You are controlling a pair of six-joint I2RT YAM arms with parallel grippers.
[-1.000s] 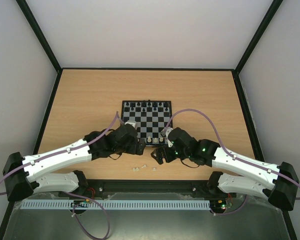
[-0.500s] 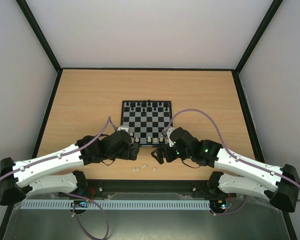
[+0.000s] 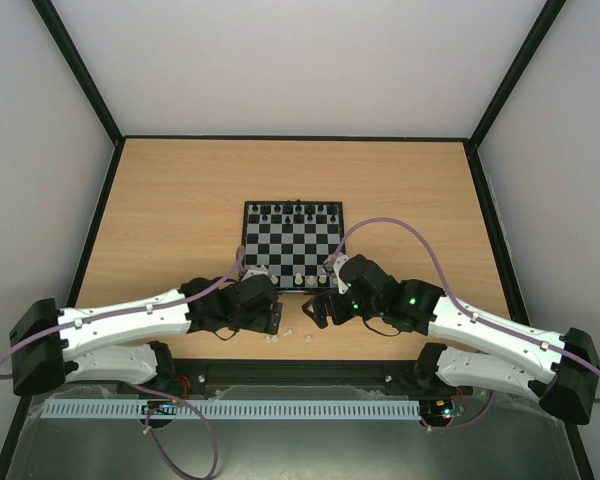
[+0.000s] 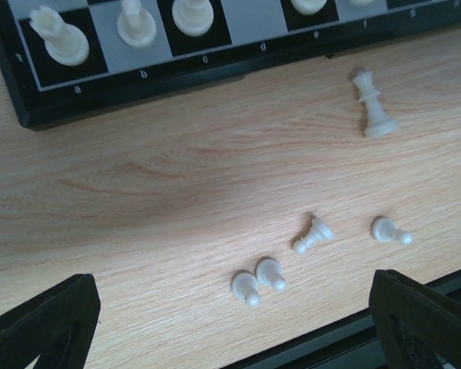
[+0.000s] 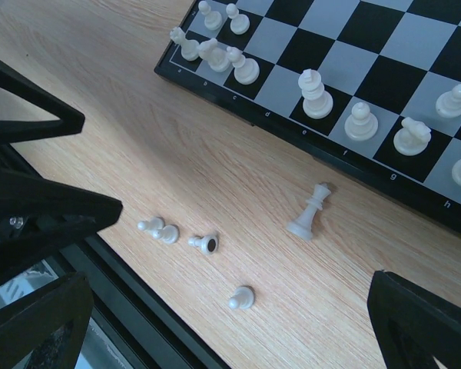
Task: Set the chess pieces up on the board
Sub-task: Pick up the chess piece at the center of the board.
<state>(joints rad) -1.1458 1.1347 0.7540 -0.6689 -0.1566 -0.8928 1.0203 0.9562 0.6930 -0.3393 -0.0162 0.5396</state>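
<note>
Five white chess pieces (image 4: 270, 273) lie on the table (image 4: 138, 192) just near of the board (image 4: 31, 108): four pawns (image 4: 313, 233) and one taller queen (image 4: 373, 104), tipped over, crown pointing far, long axis near-far. Border letters a–f are legible. Left gripper (image 3: 270, 320) and right gripper (image 3: 317, 308) are spread wide, empty.
</note>
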